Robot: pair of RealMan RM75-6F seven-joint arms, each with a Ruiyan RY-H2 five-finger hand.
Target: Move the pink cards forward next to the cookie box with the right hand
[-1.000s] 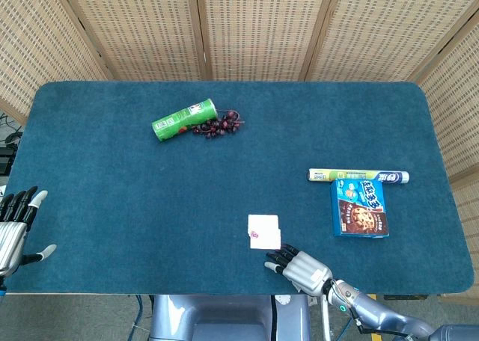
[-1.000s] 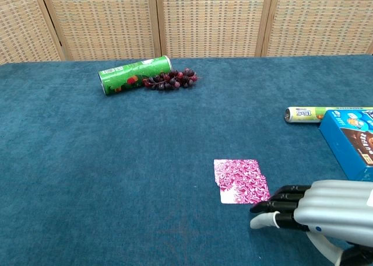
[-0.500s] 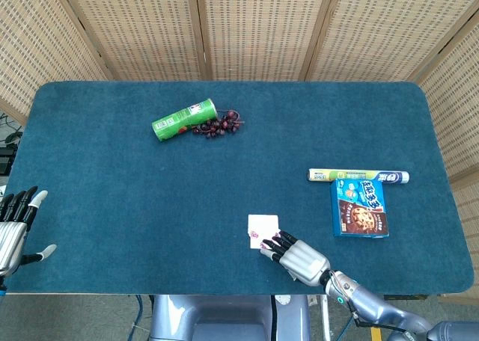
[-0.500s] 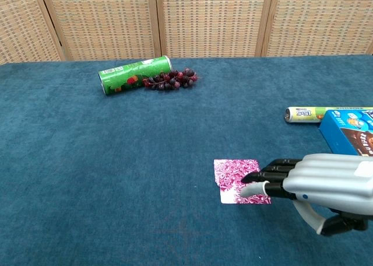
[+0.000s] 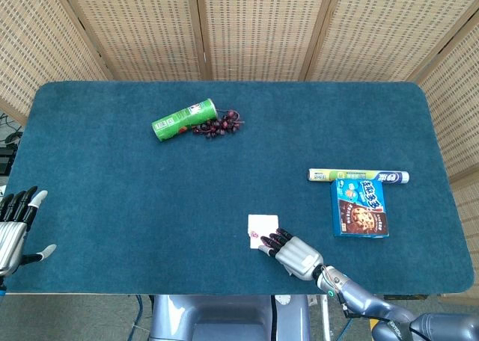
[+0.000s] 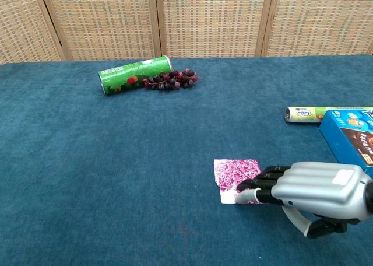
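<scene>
The right hand (image 6: 312, 187) lies with its fingers (image 6: 256, 183) flat and extended over the pink cards (image 6: 234, 176), apparently not yet gripping them, so the next move is probably to secure them and carry them forward beside the cookie box (image 5: 360, 208).

The right robot hand (image 6: 312, 188) hides the near right corner of the cards (image 6: 235, 177). Beyond the hand, the cookie box (image 6: 351, 136) is cut off by the chest view's right edge.

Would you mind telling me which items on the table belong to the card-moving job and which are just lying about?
Part of the job:
pink cards
cookie box
right hand, fingertips on the cards

Just lying about:
green can
grapes
wrapped roll
left hand, idle
</scene>
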